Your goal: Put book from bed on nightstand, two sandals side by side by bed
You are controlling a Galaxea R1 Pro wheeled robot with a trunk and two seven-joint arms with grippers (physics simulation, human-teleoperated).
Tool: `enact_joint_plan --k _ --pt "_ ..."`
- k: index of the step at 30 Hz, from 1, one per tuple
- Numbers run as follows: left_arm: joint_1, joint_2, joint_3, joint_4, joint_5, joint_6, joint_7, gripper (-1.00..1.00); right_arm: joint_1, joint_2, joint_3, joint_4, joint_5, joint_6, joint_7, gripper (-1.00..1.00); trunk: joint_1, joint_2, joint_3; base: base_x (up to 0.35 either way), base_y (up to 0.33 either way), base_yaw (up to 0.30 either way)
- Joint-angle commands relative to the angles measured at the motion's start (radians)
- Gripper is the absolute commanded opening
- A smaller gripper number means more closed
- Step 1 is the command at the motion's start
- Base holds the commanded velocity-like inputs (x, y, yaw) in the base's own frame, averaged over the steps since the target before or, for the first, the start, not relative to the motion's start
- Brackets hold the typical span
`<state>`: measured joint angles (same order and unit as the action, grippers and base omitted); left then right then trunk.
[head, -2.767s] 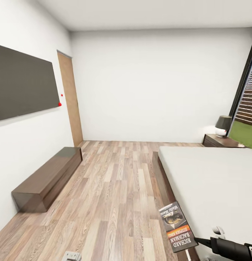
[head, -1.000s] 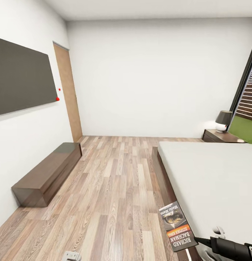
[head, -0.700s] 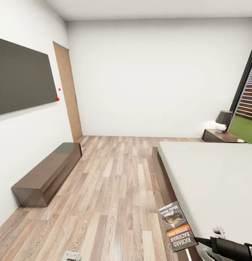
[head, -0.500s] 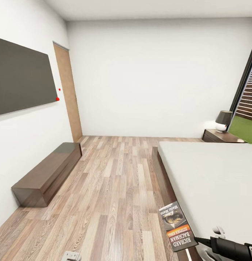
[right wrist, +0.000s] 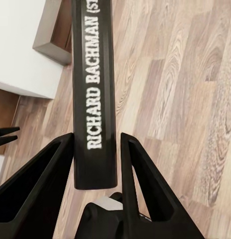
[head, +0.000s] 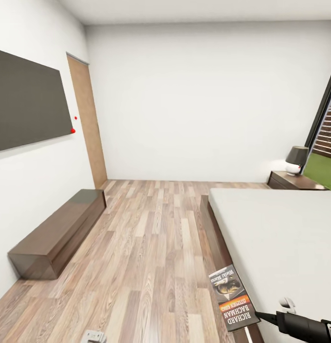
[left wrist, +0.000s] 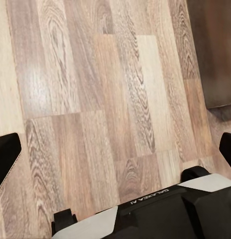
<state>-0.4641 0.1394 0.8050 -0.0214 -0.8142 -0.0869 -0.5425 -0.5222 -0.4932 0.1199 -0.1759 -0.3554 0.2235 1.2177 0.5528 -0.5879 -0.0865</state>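
Black fingers of the right gripper [right wrist: 98,149] clamp the spine edge of the Richard Bachman book [head: 233,297], held lower right in the head view beside the bed [head: 280,238]. Left gripper [left wrist: 115,149] hangs spread open over the plank floor [head: 151,247]. Such a thin edge grip risks the paperback pivoting or slipping while travelling to the far nightstand [head: 295,181].

Right gripper [right wrist: 95,144]: fingers clamped on the book [right wrist: 93,89], spine between them.
Left gripper [left wrist: 115,154]: fingers spread wide, holding nothing.

Bright, even render light, soft shadows, wide-angle stretching at edges.
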Motion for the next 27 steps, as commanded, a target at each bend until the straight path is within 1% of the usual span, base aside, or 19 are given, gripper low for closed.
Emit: enact_joint_plan --k 1,27 --pt "-0.001 0.001 0.006 0.000 -0.011 -0.005 -0.002 1.00 -0.001 -0.001 0.006 -0.001 -0.011 0.010 0.002 -1.00 0.001 -0.002 -0.002 0.313 0.000 0.000" --pt "-0.001 0.000 0.006 0.000 -0.011 -0.005 -0.001 1.00 -0.001 -0.001 0.006 0.000 -0.011 0.010 0.002 -1.00 0.001 -0.002 -0.002 0.318 0.000 0.000"
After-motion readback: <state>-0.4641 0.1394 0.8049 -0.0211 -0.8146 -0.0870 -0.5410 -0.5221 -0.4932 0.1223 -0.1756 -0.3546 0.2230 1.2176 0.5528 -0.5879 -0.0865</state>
